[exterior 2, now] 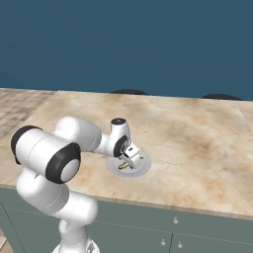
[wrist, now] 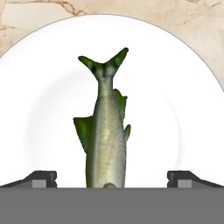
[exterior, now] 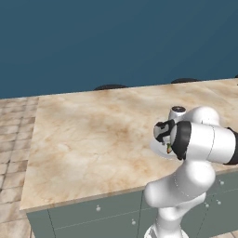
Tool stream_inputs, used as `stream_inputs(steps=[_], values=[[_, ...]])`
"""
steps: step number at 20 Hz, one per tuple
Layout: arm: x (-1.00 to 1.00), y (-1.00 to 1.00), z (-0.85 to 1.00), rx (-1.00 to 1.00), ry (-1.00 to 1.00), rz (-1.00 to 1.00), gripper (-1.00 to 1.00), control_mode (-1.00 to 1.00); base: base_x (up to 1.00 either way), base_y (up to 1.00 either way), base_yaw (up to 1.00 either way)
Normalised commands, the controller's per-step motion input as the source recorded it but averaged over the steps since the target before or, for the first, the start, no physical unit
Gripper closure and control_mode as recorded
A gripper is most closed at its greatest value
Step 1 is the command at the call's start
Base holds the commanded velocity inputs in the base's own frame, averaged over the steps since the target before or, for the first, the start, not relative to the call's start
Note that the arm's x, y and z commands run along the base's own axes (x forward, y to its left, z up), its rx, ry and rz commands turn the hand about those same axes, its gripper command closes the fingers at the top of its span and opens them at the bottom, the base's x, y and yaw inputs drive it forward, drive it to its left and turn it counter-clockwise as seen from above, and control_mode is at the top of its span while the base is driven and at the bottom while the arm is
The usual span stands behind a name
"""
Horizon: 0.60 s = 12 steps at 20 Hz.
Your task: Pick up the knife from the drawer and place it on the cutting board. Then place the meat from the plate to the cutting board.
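Two fingers (wrist: 43, 178) spread wide apart, straddling but not clamping one fish-shaped meat (wrist: 105, 135), lying on one round white plate (wrist: 183, 113), plate resting on the marble bench (exterior 2: 197, 143) near its front edge.

No text, label, brand, number or sign can be read anywhere in these pictures. The marbled counter (exterior: 93, 139), the grey-green cabinet fronts (exterior 2: 197, 232) under its near edge and the white plate (wrist: 183, 109) all carry bare surfaces with no lettering.
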Motion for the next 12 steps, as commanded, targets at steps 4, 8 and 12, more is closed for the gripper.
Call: stream_inputs(steps=[4,8,12], values=[[0.0,0.0,-0.07,0.0,0.0,0.0,-1.0,-1.0,0.0,0.0,0.0],[0.0,0.0,-0.08,0.0,0.0,0.0,-1.0,-1.0,0.0,0.0,0.0],[0.03,0.01,-0.1,0.0,0.0,0.0,-1.0,-1.0,0.0,0.0,0.0]])
